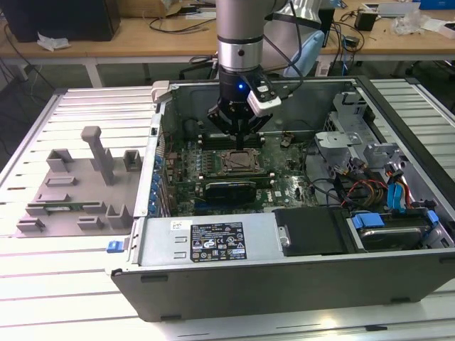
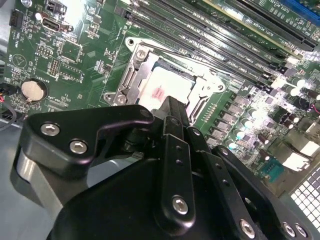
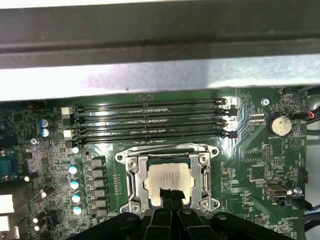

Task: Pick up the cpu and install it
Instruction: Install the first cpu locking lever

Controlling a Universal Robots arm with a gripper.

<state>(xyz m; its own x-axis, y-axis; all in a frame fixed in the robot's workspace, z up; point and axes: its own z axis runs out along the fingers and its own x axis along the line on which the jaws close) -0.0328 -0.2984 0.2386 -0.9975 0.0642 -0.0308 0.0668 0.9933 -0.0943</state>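
The arm comes straight down from above into the open computer case (image 1: 298,284), and the end effector (image 1: 242,139) hangs just over the socket frame (image 1: 238,162) on the green motherboard (image 1: 284,181). In both wrist views its fingers (image 3: 170,205) are pressed together with nothing between them, so it is clenched and empty. One cpu (image 3: 170,179) lies flat inside the socket frame, silver top up, directly under the fingertips (image 2: 172,107). On each side of the socket run four long memory slots (image 3: 150,120). One round coin battery (image 3: 280,125) sits on the board. The case stands on a white table (image 1: 71,277).
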